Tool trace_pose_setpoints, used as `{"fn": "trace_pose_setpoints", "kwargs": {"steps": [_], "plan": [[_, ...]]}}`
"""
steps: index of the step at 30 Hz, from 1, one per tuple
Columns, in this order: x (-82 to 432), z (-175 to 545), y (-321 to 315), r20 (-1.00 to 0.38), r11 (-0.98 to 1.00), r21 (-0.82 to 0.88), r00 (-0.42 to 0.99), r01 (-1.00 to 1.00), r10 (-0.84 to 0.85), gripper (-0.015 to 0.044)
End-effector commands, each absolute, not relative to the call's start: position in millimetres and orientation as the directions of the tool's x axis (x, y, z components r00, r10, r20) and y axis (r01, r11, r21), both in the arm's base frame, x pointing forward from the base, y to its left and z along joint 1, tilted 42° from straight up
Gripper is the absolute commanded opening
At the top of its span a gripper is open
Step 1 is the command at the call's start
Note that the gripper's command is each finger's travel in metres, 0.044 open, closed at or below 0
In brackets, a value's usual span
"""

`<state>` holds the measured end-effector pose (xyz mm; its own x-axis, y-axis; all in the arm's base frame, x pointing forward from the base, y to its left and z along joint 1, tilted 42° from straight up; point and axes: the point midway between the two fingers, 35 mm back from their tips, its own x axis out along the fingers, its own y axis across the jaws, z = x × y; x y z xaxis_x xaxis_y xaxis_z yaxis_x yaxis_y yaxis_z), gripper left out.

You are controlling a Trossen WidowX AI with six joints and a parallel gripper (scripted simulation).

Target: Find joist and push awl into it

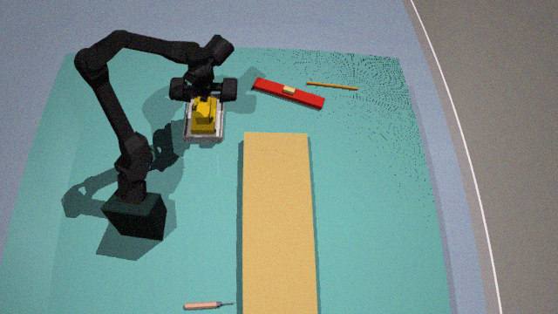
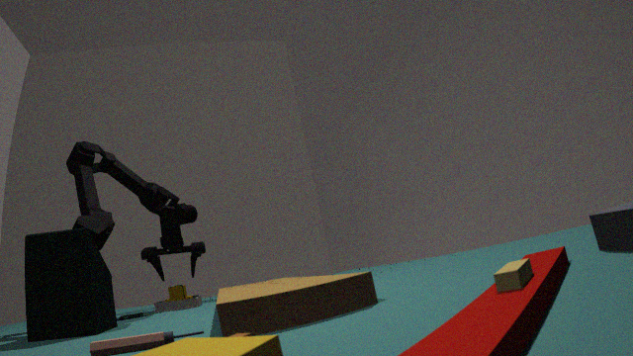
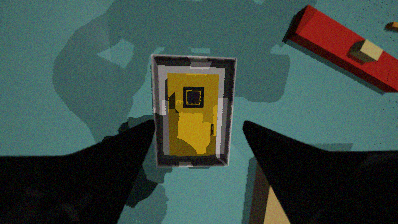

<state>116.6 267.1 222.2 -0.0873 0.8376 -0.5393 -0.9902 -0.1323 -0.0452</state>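
The yellow stud finder (image 1: pixel 203 126) (image 2: pixel 177 293) (image 3: pixel 195 135) lies inside the light grey tray (image 1: pixel 203 139) (image 2: pixel 163 307) (image 3: pixel 192 164), within its walls. My gripper (image 2: pixel 178 278) (image 3: pixel 200 124) is open and empty, pointing down above the stud finder, with its fingertips clear of it on both sides. The awl (image 1: pixel 201 305) (image 2: pixel 130 343), with a pink handle and thin grey tip, lies on its side near the front, its tip pointing toward the floor panel. The tan floor panel (image 1: pixel 279 218) (image 2: pixel 297 304) (image 3: pixel 272 210) lies right of the arm base. The joist is hidden.
A red level (image 1: pixel 305 98) (image 2: pixel 470 321) (image 3: pixel 325 37) with a small beige block lies right of the tray, beyond the panel's far end. An orange stick (image 1: pixel 332 85) lies past it. A yellow object (image 2: pixel 218 346) and a dark box (image 2: pixel 613 229) show in the exterior view.
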Motion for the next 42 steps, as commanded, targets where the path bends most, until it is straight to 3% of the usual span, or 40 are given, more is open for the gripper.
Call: {"fn": "trace_pose_setpoints", "kwargs": {"steps": [1, 5, 11, 18, 24, 32, 42], "plan": [[111.7, 255.3, 239.9, -0.522, -0.136, -0.058, -0.086, -0.989, 0.849, 0.0440], [126.0, 240.8, 247.7, -0.541, -0.103, -0.051, -0.059, -0.993, 0.839, 0.0440], [210.1, 189.3, 218.0, -0.660, 0.113, 0.024, 0.069, -0.993, 0.748, 0.0440], [288.5, 115.5, 146.9, -0.780, 0.351, 0.124, 0.127, -0.928, 0.613, 0.0440], [320.7, 44.9, 64.6, -0.849, 0.524, 0.224, 0.099, -0.822, 0.519, 0.0440], [300.7, -53.8, -48.5, -0.876, 0.691, 0.385, -0.005, -0.612, 0.483, 0.0440], [203.6, -159.1, -124.5, -0.797, 0.738, 0.591, -0.093, -0.326, 0.597, 0.0440]]}}
